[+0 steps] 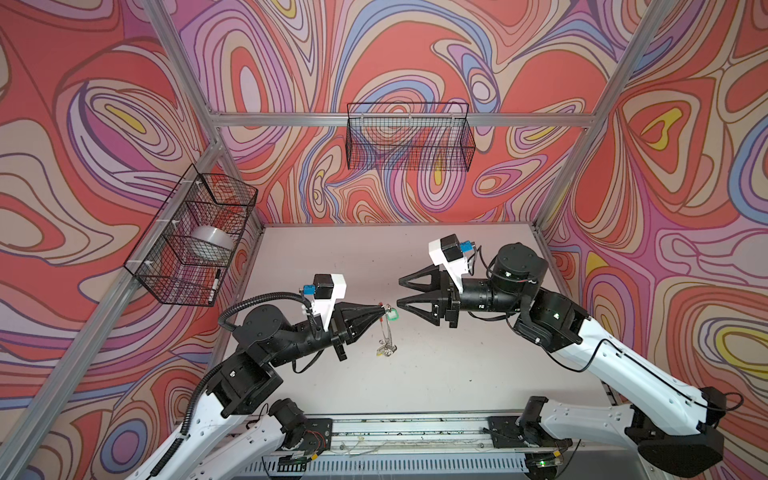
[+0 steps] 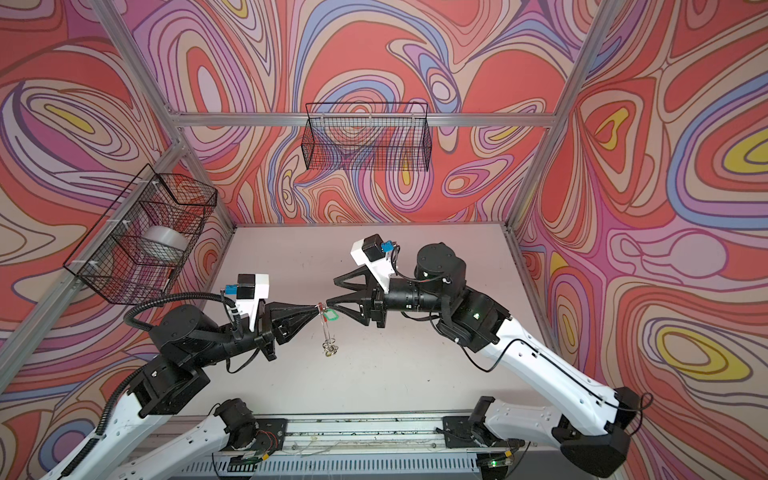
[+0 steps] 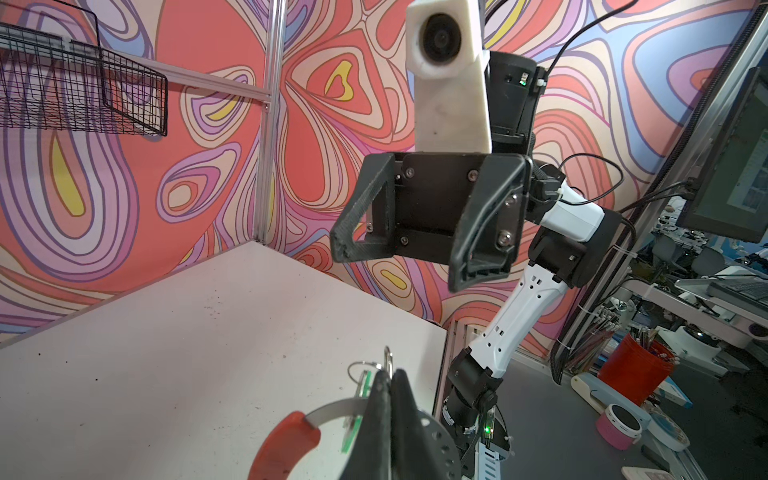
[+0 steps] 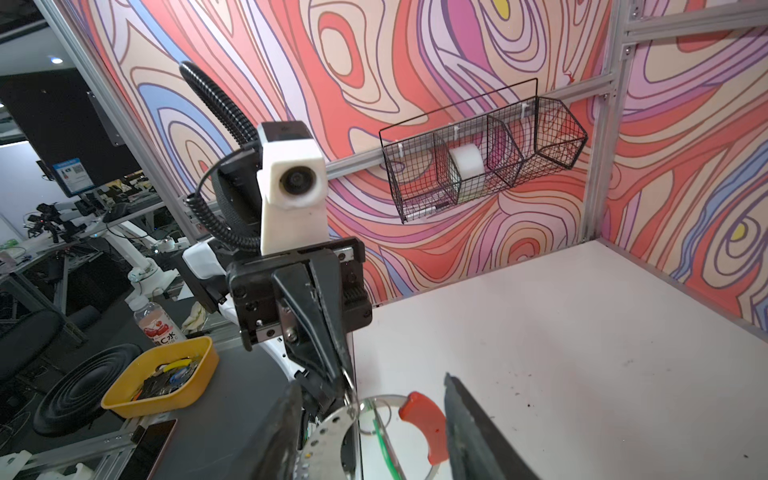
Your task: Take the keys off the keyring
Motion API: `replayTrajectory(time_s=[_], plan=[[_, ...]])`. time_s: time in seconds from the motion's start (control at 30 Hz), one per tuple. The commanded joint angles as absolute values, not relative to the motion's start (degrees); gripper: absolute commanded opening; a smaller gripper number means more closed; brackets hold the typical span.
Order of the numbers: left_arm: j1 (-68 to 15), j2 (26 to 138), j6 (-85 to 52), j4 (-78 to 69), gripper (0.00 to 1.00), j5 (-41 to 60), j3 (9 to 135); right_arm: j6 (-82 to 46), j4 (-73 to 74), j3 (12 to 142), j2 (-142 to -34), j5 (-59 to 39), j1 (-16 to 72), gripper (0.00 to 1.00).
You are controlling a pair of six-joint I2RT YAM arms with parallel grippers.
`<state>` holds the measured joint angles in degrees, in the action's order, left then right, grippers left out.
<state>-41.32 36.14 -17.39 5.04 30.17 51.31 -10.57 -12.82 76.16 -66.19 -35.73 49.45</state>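
Note:
My left gripper (image 1: 381, 309) (image 3: 388, 374) is shut on the rim of the keyring (image 1: 385, 332) (image 3: 332, 409), a flat grey ring with a red segment (image 3: 286, 440) (image 4: 428, 424), and holds it above the table, hanging edge-on in both top views. A green-tagged key (image 1: 392, 316) (image 4: 384, 440) hangs on a small split ring (image 3: 361, 368) by the gripped spot. A yellowish tag (image 1: 380, 353) dangles among the small rings at the low end. My right gripper (image 1: 400, 292) (image 4: 372, 382) faces the left one, open, with one fingertip close to the green tag and nothing held.
The white table (image 1: 457, 353) lies below. A black wire basket (image 1: 409, 137) hangs on the back wall. Another (image 1: 195, 241) on the left wall holds a white roll (image 1: 210, 243). Off the table, in the right wrist view, a yellow tray (image 4: 162, 378) holds small items.

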Motion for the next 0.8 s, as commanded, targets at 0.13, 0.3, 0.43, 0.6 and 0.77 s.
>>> replayTrajectory(time_s=[0.13,0.3,0.43,0.6,0.77], plan=[[-41.76,35.07,-17.93,1.01,0.0,30.82,50.8,-15.55,-6.19,73.53,-68.46,-41.22,49.25,0.46],[-41.84,35.02,-17.67,1.09,0.0,30.18,50.79,-16.46,-5.93,72.45,-68.6,-42.84,49.28,0.4],[-41.81,35.55,-17.84,0.86,0.0,30.14,50.96,-17.13,-5.03,71.3,-68.55,-43.56,49.27,0.35],[-41.83,35.93,-17.97,0.73,0.0,29.89,51.0,-16.86,-5.01,70.89,-68.38,-43.68,49.23,0.29],[-41.8,35.99,-18.08,0.57,0.0,29.54,51.02,-16.36,-5.88,70.8,-68.38,-43.42,49.26,0.24]])
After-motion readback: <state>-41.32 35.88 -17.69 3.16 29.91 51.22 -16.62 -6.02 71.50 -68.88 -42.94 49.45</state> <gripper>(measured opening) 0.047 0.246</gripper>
